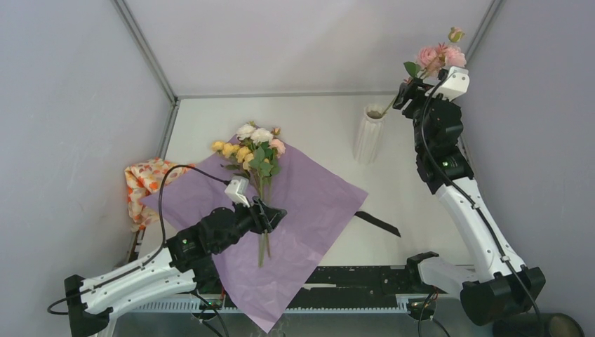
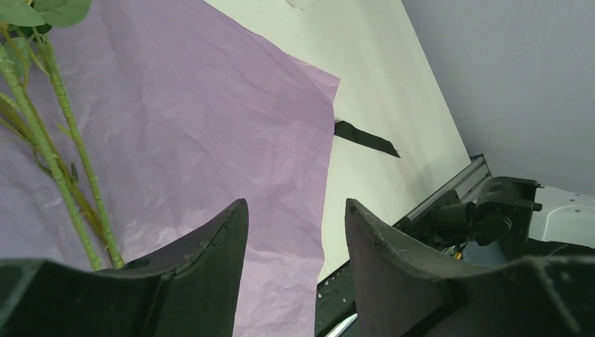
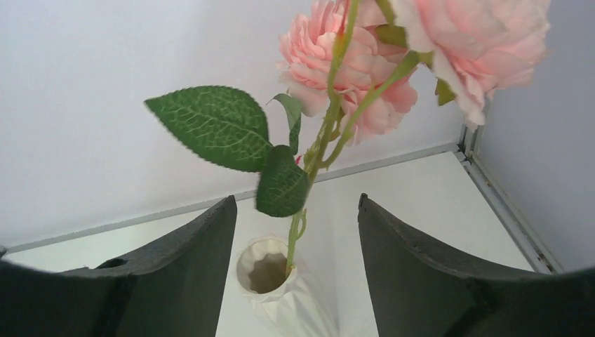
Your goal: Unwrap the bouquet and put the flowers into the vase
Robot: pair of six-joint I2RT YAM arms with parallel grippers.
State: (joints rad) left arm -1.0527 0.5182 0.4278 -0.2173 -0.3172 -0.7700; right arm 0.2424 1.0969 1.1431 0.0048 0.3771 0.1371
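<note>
walls [image 1: 70, 105]: pale grey panels are set around three sides, joined by metal strips.
table [image 1: 316, 119]: a white top is edged by a black rail [image 1: 351, 281] at the near side.
lilac paper [image 1: 316, 203]: spread flat, with one corner hung over the near edge.
cloth [image 1: 144, 182]: orange-flowered and bunched at the left edge.
flowers [image 1: 252, 151]: laid on the paper, with stems toward the left gripper [image 2: 295, 210], whose jaws are parted and empty.
vase [image 1: 368, 133]: stood upright at back right. Pink roses [image 3: 351, 63] are lodged in its mouth, and their stem is flanked, untouched, by the spread jaws of the right gripper [image 3: 298, 203].
ribbon [image 1: 377, 223]: laid on the table beside the paper.
</note>
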